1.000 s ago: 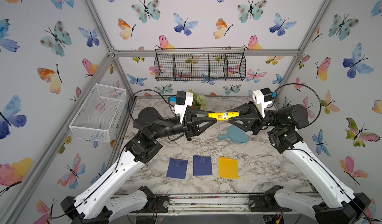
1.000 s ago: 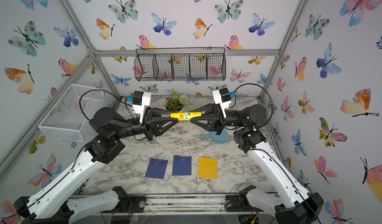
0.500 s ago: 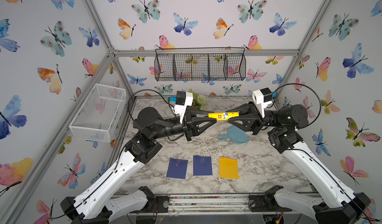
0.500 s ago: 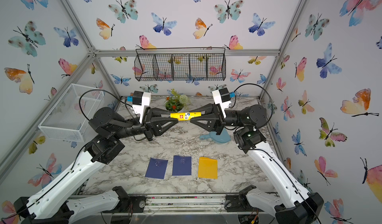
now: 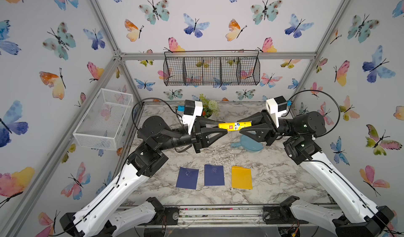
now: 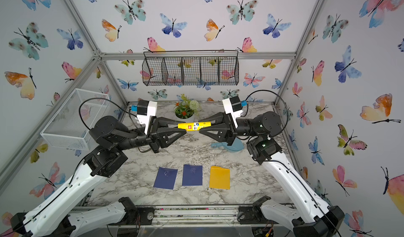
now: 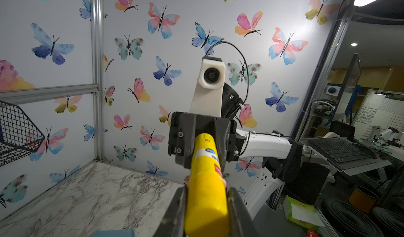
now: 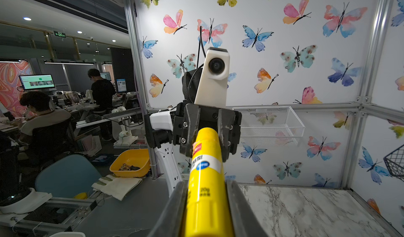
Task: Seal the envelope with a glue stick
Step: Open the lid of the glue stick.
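Left wrist view shows the glue stick (image 7: 206, 194) clamped at its plain yellow end by the left gripper (image 7: 206, 214), whose two fingers (image 7: 173, 215) press against the tube from either side. Right wrist view shows the printed end pinched the same way by the right gripper (image 8: 206, 211). In both top views the stick lies level in the air, bridging the two opposed grippers above the rear middle of the marble tabletop (image 5: 273, 181), and touches nothing but them. On the tabletop below it, toward the right arm, lies a blue-grey paddle-shaped item (image 5: 249, 145). A potted plant (image 5: 208, 109) stands behind the stick, by the back wall. Well apart, near the front edge, three envelopes lie flat in a row without touching: a dark blue envelope (image 5: 187, 178), a second dark blue envelope (image 5: 214, 175), and a yellow envelope (image 5: 241, 177) nearest the right arm. A black wire basket (image 5: 212, 69) hangs on the back wall, and a white mesh basket (image 5: 105, 118) is on the wall by the left arm.
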{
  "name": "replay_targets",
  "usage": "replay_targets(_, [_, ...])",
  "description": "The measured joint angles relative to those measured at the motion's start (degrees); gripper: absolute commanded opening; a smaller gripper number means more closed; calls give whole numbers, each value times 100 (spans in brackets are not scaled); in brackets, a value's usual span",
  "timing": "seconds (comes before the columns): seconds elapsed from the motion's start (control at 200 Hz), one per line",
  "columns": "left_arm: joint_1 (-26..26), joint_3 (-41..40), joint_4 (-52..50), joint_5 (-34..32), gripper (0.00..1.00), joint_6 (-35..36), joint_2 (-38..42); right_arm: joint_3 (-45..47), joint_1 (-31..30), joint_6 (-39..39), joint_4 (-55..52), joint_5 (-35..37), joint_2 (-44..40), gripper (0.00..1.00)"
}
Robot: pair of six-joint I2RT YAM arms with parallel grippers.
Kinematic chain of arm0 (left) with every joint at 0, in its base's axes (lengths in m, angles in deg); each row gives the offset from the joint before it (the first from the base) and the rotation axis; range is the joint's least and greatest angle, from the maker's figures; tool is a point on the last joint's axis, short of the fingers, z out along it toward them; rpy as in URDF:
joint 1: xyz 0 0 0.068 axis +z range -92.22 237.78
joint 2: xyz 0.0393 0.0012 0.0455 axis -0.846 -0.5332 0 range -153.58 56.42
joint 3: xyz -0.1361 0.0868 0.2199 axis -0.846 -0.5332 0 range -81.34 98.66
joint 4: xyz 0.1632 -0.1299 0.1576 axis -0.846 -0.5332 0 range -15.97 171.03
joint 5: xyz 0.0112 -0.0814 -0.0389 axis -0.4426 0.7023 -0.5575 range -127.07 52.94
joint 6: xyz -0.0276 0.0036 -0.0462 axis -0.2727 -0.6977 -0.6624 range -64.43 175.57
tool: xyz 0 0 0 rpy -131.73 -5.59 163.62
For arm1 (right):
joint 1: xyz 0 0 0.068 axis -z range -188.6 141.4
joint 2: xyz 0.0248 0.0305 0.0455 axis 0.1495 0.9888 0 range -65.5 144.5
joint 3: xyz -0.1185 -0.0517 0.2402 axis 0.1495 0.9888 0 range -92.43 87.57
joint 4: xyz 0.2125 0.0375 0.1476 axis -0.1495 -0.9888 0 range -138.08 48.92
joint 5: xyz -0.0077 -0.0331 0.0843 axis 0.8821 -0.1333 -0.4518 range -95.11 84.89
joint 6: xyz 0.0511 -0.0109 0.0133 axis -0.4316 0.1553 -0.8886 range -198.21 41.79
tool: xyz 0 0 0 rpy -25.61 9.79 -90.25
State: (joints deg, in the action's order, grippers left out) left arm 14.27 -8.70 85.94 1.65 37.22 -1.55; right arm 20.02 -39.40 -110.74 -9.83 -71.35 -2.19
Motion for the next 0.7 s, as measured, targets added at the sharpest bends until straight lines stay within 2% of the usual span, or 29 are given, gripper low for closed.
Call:
replay_targets(0.47, [-9, -105, -205, -20, 0, 96, 138, 39, -72, 494, -632, 153, -188, 4])
replay_targets(0.696, [168, -315, -7, 173, 0, -46, 212, 66, -129, 645, -846, 267, -208, 4])
